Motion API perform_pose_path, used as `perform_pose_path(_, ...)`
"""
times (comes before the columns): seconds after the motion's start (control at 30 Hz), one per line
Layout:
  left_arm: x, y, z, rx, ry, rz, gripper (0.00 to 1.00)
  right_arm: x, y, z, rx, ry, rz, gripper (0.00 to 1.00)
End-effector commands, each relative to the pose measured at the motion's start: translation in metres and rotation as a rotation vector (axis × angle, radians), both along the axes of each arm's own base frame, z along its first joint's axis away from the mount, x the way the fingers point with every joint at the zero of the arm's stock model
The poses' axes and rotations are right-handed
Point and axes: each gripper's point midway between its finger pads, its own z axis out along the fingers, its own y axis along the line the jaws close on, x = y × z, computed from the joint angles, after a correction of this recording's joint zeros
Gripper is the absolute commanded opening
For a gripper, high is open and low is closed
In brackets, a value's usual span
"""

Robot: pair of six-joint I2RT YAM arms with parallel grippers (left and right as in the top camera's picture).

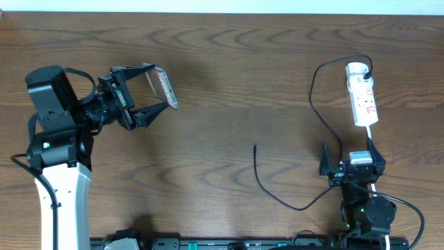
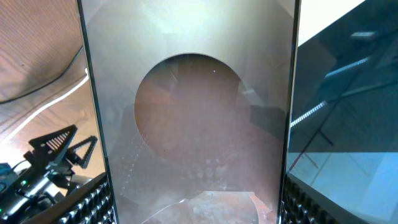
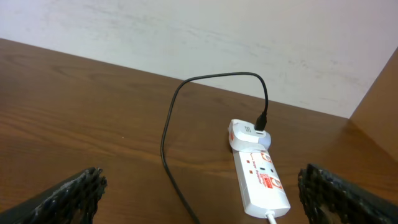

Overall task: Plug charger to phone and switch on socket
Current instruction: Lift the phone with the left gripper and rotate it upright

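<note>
My left gripper [image 1: 157, 94] is shut on the phone [image 1: 165, 88] and holds it on edge above the table at the left. In the left wrist view the phone's glossy face [image 2: 193, 112] fills the frame between my two fingers. The black charger cable [image 1: 316, 97] runs from a white adapter on the socket [image 1: 362, 94] down to a loose plug tip [image 1: 255, 147] lying on the table. My right gripper [image 1: 350, 154] is open and empty, just below the socket. The right wrist view shows the socket [image 3: 260, 175] and the cable [image 3: 168, 134] ahead of my open fingers.
The socket's white cord [image 1: 369, 135] runs down toward the right arm. The robots' thicker black cables [image 1: 409, 215] loop by the right arm's base. A dark rail [image 1: 243, 243] lines the table's front edge.
</note>
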Motion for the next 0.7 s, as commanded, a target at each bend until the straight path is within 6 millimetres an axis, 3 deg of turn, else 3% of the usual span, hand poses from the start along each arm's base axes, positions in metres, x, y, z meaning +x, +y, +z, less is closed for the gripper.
perform_pose_path(0.0,-0.004,-0.003,0.021,-0.021,-0.047,-0.033,0.07,0.000,0.001,0.000,0.007,0.000,0.002,0.99)
perform_pose_path(0.33,0.003,0.004,0.016,0.021,-0.053,0.020,0.07,0.000,0.001,0.000,0.007,0.000,0.002,0.99)
perform_pose_path(0.67,0.028,0.036,-0.008,0.372,-0.231,0.146,0.07,0.000,0.001,0.000,0.007,0.000,0.002,0.99)
